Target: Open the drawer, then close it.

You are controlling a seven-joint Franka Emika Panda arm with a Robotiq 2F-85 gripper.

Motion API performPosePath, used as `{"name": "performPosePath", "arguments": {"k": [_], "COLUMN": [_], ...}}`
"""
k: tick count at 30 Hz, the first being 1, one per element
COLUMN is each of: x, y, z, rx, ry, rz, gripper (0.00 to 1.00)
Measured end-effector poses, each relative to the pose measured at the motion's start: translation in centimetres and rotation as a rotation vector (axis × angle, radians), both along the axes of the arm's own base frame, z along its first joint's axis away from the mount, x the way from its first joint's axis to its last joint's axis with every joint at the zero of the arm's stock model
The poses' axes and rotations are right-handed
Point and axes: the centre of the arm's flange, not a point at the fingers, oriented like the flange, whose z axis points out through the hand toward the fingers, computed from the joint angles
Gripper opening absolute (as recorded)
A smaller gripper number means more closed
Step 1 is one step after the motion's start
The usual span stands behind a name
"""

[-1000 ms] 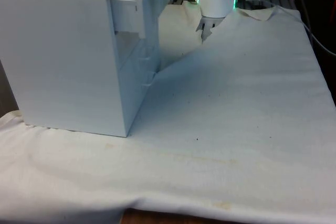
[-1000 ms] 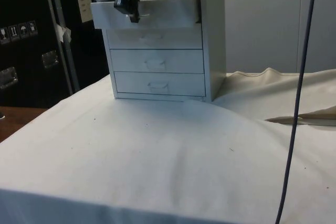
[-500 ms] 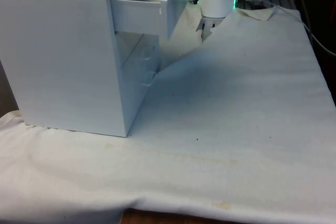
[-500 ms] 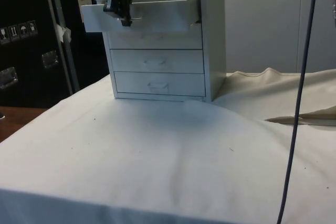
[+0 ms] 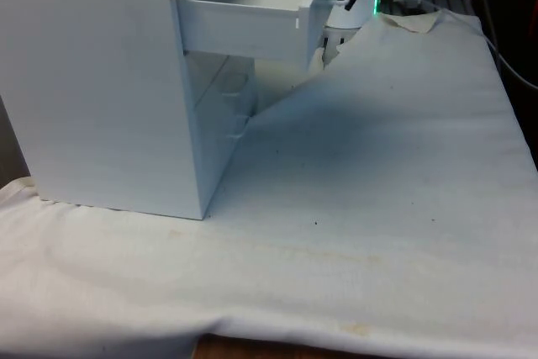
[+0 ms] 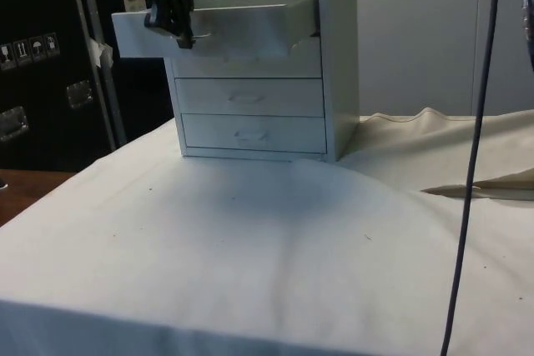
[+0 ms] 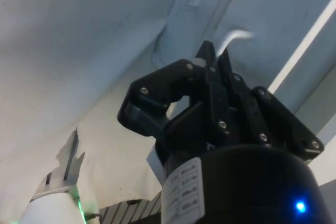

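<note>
1. Top drawer (image 6: 213,27) pulled well out of the white chest (image 6: 334,64) on the bench (image 5: 378,166).
2. In the side view, gripper (image 6: 177,29) at the drawer front, above three shut lower drawers (image 6: 249,114).
3. In the wrist view, gripper (image 7: 212,64) clamped on the thin white handle (image 7: 234,36).
4. From the front, drawer inside bare; wide open cloth (image 5: 403,233) on the front view's right.

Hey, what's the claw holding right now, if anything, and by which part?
The claw is shut on the handle at the front of the top drawer, which stands pulled out of the white chest of drawers.
</note>
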Motion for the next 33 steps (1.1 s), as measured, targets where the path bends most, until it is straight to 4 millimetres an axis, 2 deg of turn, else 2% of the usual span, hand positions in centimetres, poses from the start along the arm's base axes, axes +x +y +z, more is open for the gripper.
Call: {"name": "performPosePath", "arguments": {"k": [16,28,33], "x": [0.4,0.5,0.5], "y": [3.7,3.9,4.2], "z": [-0.4,-0.5,-0.5], "rx": [-0.044,-0.076,-0.075], "ry": [0.004,0.010,0.007], "rz": [-0.001,-0.010,-0.006], "gripper": [0.00,0.00,0.17]}}
